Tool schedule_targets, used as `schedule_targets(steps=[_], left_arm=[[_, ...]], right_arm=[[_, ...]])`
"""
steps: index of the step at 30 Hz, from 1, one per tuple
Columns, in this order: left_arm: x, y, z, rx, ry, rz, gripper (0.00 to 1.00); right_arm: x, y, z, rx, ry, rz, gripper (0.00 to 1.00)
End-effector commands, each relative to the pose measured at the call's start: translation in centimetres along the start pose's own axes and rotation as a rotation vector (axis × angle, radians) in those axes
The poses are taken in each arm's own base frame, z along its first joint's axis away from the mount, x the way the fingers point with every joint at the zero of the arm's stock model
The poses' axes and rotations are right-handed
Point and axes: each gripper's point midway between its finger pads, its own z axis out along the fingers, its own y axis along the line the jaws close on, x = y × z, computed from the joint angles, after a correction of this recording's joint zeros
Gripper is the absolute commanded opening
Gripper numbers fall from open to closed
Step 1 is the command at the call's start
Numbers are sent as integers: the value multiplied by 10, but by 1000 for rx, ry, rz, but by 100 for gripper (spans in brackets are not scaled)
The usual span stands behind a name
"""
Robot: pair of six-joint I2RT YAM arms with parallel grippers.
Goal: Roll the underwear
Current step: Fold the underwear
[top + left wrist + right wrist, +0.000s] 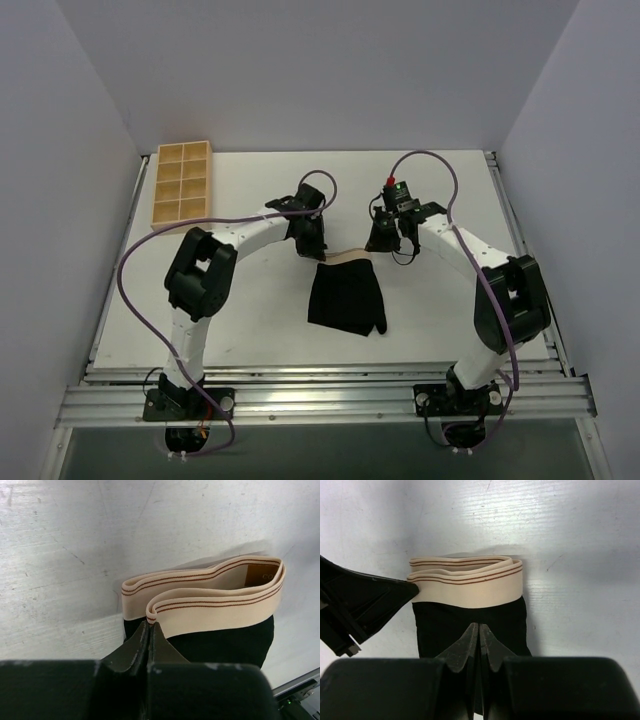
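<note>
The underwear lies in the middle of the table, black fabric toward the arm bases and its tan waistband at the far end. My left gripper is shut on a fold at the left end of the waistband, with the band pinched at the fingertips. My right gripper is shut, with its tips over the black fabric just below the waistband. I see no fabric between its jaws. The left gripper also shows in the right wrist view, touching the band's left end.
A tan wooden compartment tray sits at the far left of the white table. Purple cables loop above both arms. Grey walls enclose the table on three sides. Aluminium rails run along the near edge.
</note>
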Motion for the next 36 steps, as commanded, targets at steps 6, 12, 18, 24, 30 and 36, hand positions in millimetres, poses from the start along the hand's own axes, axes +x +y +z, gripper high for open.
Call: schedule_targets(steps=[6, 12, 18, 24, 30, 36], left_arm=[[-11, -5, -7, 90, -29, 16, 2], [-9, 0, -2, 87, -19, 8, 2], [-9, 2, -2, 103, -32, 6, 2], [-10, 9, -8, 97, -48, 7, 2], [-14, 26, -19, 29, -66, 3, 2], [-23, 50, -21, -20, -75, -34, 2]], right_arm=[[-7, 2, 5, -6, -23, 6, 1], [-5, -4, 27, 22, 1, 4, 0], [1, 0, 49, 19, 27, -6, 0], [16, -8, 78, 53, 73, -16, 0], [37, -27, 93, 119, 116, -21, 0], [45, -41, 98, 150, 132, -26, 0]])
